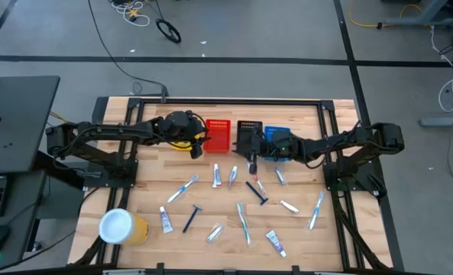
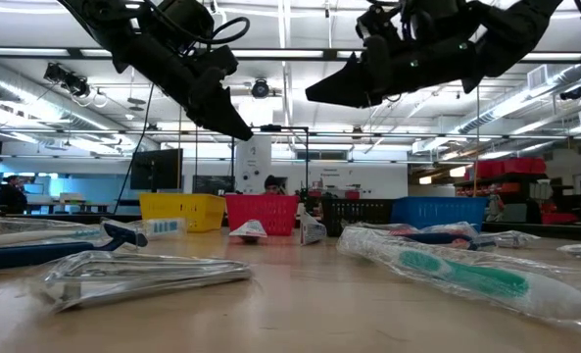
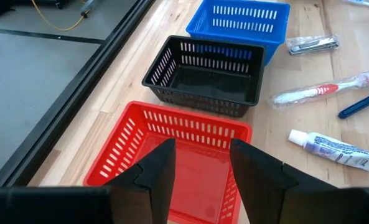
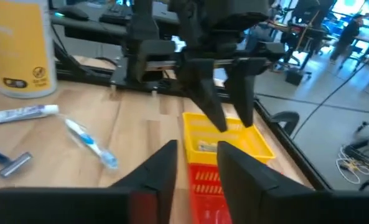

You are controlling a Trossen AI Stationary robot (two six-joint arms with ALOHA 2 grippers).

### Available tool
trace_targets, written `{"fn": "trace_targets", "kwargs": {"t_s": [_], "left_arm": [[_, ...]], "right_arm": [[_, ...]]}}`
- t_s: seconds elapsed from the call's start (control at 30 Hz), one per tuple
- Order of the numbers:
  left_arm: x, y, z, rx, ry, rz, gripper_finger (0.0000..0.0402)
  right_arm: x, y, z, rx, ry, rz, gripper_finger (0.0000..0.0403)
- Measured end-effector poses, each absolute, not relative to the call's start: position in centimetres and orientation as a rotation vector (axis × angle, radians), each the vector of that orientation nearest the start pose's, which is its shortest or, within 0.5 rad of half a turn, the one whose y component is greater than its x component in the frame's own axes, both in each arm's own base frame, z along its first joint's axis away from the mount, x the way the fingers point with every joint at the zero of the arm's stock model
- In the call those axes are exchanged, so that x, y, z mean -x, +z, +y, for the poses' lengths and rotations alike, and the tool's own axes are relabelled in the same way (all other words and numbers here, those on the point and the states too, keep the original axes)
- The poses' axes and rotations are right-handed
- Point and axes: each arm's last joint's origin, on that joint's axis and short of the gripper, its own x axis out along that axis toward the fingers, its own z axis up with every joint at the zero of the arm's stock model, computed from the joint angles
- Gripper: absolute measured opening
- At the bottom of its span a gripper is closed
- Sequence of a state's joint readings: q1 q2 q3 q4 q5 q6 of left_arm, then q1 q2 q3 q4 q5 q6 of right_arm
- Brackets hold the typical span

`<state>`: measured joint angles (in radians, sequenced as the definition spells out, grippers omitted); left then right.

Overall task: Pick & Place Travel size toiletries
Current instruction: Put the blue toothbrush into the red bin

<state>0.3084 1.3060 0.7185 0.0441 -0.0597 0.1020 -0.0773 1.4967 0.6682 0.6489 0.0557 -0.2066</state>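
High view first: at the near left corner a yellow plastic canister with a white lid (image 1: 121, 227) lies on the wooden slatted table (image 1: 325, 237). Along the far edge run four slotted plastic bins: yellow (image 2: 183, 210), red (image 1: 219, 134), black (image 1: 248, 131), blue (image 1: 276, 134). The left gripper (image 3: 201, 168) hangs over the red bin, fingers apart, holding nothing. The right gripper (image 4: 196, 168) hovers above the black bin's near side, fingers parted and empty. Spread across the middle are the travel size toiletries. I count about five wrapped toothbrushes, such as a blue-and-white one (image 1: 182, 189), two dark blue razors (image 1: 192, 217), several small white tubes (image 1: 166, 220) and silvery packets (image 1: 215, 233), all lying on the table.
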Motion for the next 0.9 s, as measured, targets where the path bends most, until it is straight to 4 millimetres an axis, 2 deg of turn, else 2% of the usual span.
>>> {"fn": "trace_targets", "kwargs": {"t_s": [0.2,0.47,0.73,0.9], "left_arm": [[-25.8,22.2,8.4,-0.031,0.330,0.560,0.0160],[-25.8,22.2,8.4,-0.030,0.331,0.560,0.0160],[-25.7,22.2,8.4,-0.030,0.330,0.560,0.0160],[-25.8,22.3,8.4,0.007,0.342,0.541,0.0160]], "right_arm": [[-30.4,20.8,-2.7,0.058,-0.140,0.201,0.0165],[-30.2,19.9,-2.7,-0.033,-0.156,0.287,0.0165],[-29.8,18.8,-2.2,-0.231,-0.157,0.402,0.0165],[-29.6,18.4,-2.0,-0.244,-0.170,0.441,0.0165]]}}
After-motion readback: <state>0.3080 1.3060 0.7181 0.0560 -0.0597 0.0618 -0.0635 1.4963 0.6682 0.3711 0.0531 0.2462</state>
